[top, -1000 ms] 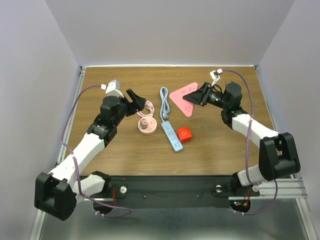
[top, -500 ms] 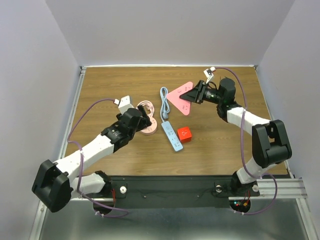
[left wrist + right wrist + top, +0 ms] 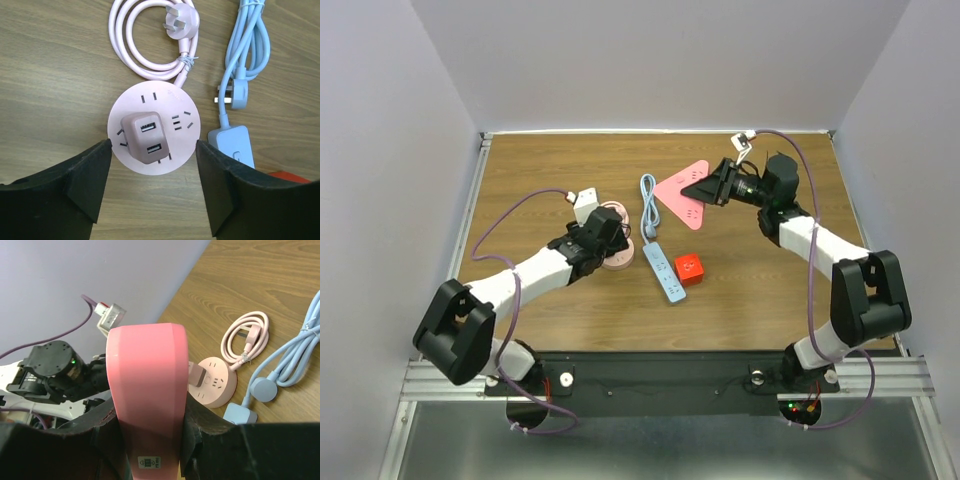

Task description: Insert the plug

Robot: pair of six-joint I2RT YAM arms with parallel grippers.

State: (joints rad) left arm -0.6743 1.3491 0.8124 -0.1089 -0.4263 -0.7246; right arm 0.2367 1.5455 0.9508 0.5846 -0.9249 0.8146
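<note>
The red plug (image 3: 689,268) sits on the wood table beside the light blue power strip (image 3: 663,272); only its corner (image 3: 288,176) shows at the bottom right of the left wrist view. My left gripper (image 3: 614,234) (image 3: 154,192) hangs open over a round pink socket hub (image 3: 172,112) that has a pink USB adapter (image 3: 145,137) plugged into it, one finger on each side and apart from it. My right gripper (image 3: 716,186) (image 3: 148,440) is shut on a pink triangular power strip (image 3: 682,197) (image 3: 147,390), well away from the plug.
The hub's coiled pink cable (image 3: 150,45) and the blue strip's bundled cable (image 3: 248,42) (image 3: 647,195) lie behind them. Purple-grey walls close the table on three sides. The left arm (image 3: 50,372) shows in the right wrist view.
My left arm has swung right and down over the round pink hub, and its jaws have narrowed slightly. The right gripper has shifted a little with the pink triangular strip still in it.
</note>
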